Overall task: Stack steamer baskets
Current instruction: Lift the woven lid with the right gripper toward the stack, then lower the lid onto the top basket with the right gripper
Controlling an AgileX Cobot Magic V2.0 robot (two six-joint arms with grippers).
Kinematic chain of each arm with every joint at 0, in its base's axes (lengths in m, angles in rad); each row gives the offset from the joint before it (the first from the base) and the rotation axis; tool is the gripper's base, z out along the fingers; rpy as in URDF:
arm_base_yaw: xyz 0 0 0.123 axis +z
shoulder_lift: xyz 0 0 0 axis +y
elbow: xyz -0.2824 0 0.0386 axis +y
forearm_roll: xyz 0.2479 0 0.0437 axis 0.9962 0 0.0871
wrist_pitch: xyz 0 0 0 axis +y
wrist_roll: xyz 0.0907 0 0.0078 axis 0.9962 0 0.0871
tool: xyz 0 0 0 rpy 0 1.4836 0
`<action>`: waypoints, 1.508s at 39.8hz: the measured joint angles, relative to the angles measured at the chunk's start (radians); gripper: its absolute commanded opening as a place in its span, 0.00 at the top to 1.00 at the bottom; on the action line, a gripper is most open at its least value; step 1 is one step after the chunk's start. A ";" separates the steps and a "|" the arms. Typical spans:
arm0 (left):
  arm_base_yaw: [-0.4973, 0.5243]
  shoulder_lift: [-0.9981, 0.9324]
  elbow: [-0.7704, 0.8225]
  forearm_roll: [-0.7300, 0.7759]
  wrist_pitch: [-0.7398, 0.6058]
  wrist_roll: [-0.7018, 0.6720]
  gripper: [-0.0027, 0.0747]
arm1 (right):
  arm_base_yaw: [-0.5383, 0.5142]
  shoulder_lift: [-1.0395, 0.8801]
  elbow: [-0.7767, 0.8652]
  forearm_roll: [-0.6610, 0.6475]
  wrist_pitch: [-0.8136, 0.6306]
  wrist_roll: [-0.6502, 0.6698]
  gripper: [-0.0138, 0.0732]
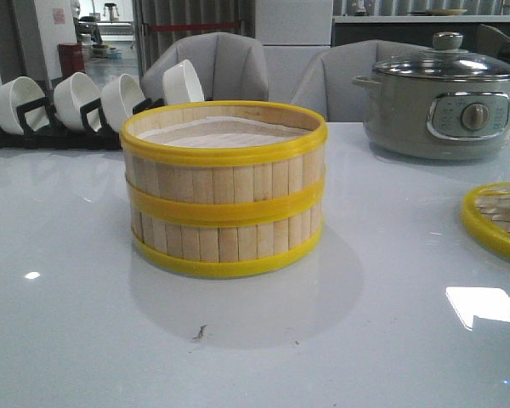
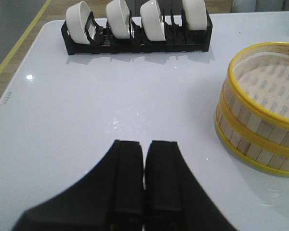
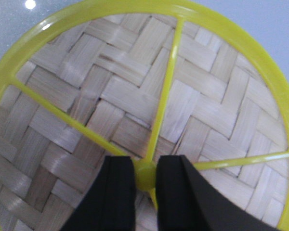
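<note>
The two steamer baskets [image 1: 224,189] stand stacked at the centre of the front frame on the white counter [image 1: 85,323]. The left pincer [image 2: 144,166] is clenched, empty (fingers touching). The right pincer [image 3: 145,179] grips the hub of the woven lid [image 3: 86,96]; behind, upper right, sits the pot [image 1: 446,106].

Pale slatted steamer baskets [image 1: 223,191] with yellow bands, herringbone-woven tan lid [image 3: 135,96] with yellow rim, grey-green pot [image 1: 446,106], white bowls [image 1: 85,98]
</note>
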 measured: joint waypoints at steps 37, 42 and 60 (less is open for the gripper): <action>0.000 0.000 0.000 0.000 0.000 0.000 0.85 | 0.509 -0.105 -0.554 0.019 0.321 0.001 0.81; 0.000 0.000 0.000 0.000 0.000 0.000 0.85 | 0.603 -0.045 -0.642 0.024 0.355 0.001 0.81; 0.000 0.000 0.000 0.000 0.000 0.000 0.85 | 0.748 0.158 -0.830 0.024 0.453 0.001 0.81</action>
